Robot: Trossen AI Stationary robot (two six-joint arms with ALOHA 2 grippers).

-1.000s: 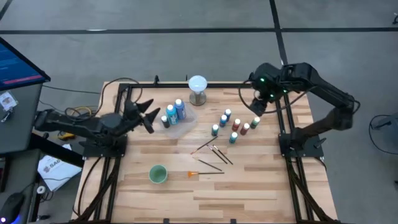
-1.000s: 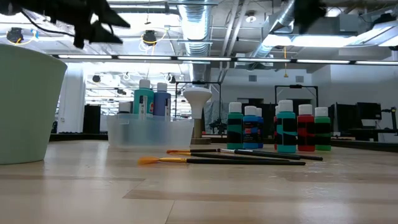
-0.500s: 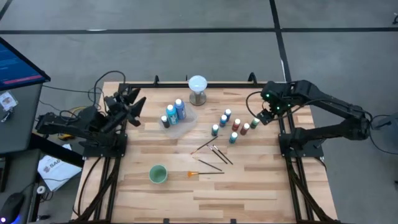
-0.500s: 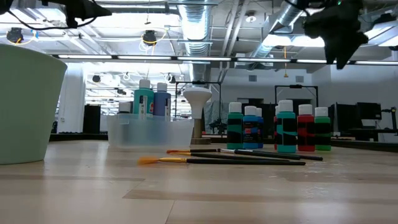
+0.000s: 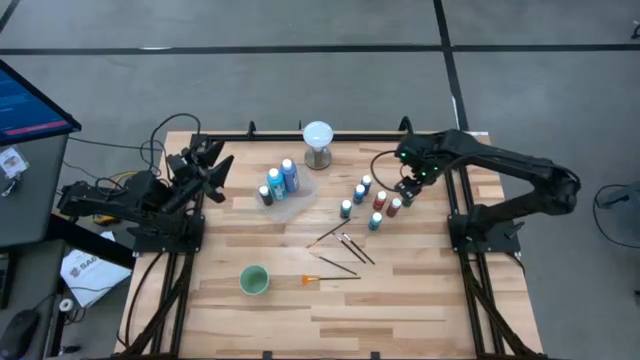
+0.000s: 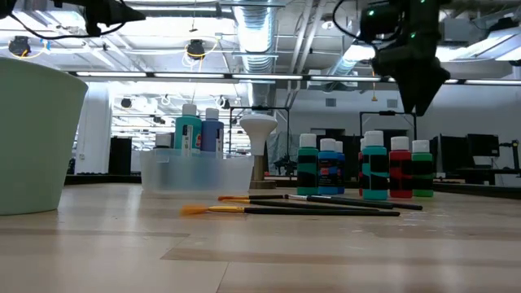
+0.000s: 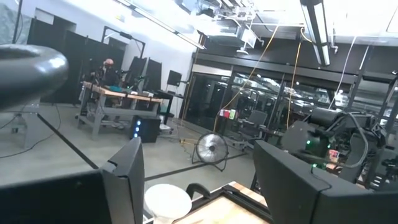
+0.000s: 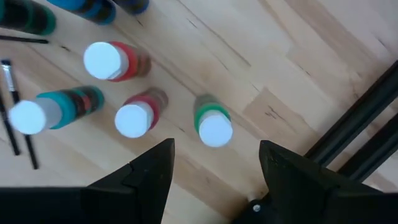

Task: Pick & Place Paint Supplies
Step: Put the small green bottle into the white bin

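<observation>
Green bottle [image 8: 210, 123] directly below right claw [image 8: 214, 163], fingers spread

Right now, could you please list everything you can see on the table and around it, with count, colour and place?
loose paint bottles: seven, white caps, teal, blue, red and green, clustered right of centre.
clear tray: one, transparent, left of centre near the back; holds three more bottles, blue and teal and one dark.
brushes: about five, thin and dark, at the centre; one orange-tipped brush nearer the front.
green cup: one, front left.
white globe on stand: one, at the back edge.
wooden table: one, light planks.
monitor: one, blue screen, off the table's left.
left end effector: open, raised at the table's back left corner.
right end effector: open, above the green bottle at the cluster's right.
</observation>
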